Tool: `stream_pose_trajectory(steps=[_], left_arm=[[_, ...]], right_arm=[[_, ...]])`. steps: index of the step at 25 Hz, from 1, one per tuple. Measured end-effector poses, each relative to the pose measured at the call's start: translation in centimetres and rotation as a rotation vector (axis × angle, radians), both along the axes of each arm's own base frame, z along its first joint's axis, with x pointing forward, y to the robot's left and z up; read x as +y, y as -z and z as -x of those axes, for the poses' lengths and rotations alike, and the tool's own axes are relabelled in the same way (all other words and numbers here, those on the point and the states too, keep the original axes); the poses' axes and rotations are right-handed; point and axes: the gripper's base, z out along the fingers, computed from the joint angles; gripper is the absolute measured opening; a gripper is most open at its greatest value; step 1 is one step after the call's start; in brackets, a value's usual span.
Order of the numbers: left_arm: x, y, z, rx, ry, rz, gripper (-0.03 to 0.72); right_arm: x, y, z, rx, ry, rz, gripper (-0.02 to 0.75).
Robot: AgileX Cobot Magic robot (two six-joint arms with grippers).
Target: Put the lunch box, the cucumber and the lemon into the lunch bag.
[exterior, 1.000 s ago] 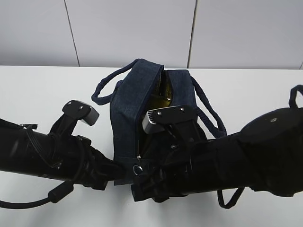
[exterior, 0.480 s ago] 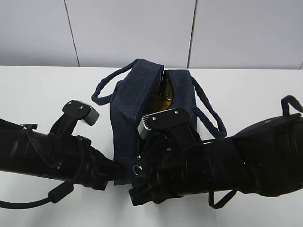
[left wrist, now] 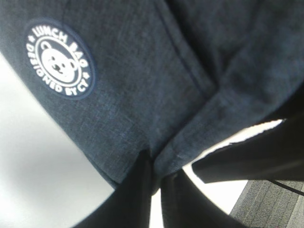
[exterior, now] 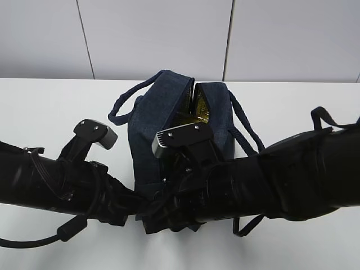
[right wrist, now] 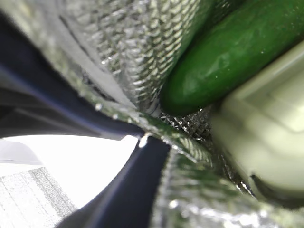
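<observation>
Both arms [exterior: 185, 185] crowd the lunch bag [exterior: 152, 118] mouth's near end.

Left gripper [left wrist: 154, 183] pinched shut; right gripper's tips still partly open, closing.

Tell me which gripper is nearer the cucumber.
Right. Its camera looks into the bag right at the cucumber; the left gripper pinches the bag's outside fabric.

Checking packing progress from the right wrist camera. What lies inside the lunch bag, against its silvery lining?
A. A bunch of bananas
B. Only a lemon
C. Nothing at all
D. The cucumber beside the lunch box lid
D. The right wrist view shows the dark-green cucumber lying against the quilted silver lining of the lunch bag, with the pale green lid of the lunch box right beside it.
</observation>
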Motion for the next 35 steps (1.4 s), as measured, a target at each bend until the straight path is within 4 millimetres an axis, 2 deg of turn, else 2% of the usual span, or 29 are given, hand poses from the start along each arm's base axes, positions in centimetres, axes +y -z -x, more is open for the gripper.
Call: stream_pose_trajectory(steps=[2, 4, 6, 8, 15, 19, 22, 29, 35], left_arm=[[0.0, 0.0, 0.0, 0.000, 0.000, 0.000, -0.008], [0.0, 0.0, 0.0, 0.000, 0.000, 0.000, -0.007], [0.0, 0.0, 0.0, 0.000, 0.000, 0.000, -0.007], [0.0, 0.0, 0.0, 0.000, 0.000, 0.000, -0.007], [0.0, 0.0, 0.0, 0.000, 0.000, 0.000, -0.008], [0.0, 0.0, 0.0, 0.001, -0.001, 0.000, -0.008], [0.0, 0.0, 0.0, 0.001, -0.001, 0.000, -0.008], [0.0, 0.0, 0.0, 0.001, -0.001, 0.000, -0.008], [0.0, 0.0, 0.0, 0.001, -0.001, 0.000, -0.008]], right_arm=[[0.0, 0.0, 0.0, -0.001, 0.006, 0.004, 0.197], [-0.1, 0.1, -0.1, -0.005, 0.014, 0.012, 0.134], [-0.2, 0.1, -0.1, -0.005, 0.019, 0.017, 0.034], [-0.2, 0.1, -0.2, 0.002, 0.032, 0.014, 0.000], [-0.2, -0.1, -0.2, 0.043, 0.084, -0.016, 0.000], [-0.3, -1.4, 0.0, 0.037, 0.109, -0.060, 0.000], [-0.7, -2.2, 0.5, 0.044, 0.120, -0.089, 0.000], [-1.7, -2.4, 2.1, 0.086, 0.117, -0.122, 0.000], [-1.7, -4.0, 2.6, 0.075, 0.097, -0.184, 0.000]])
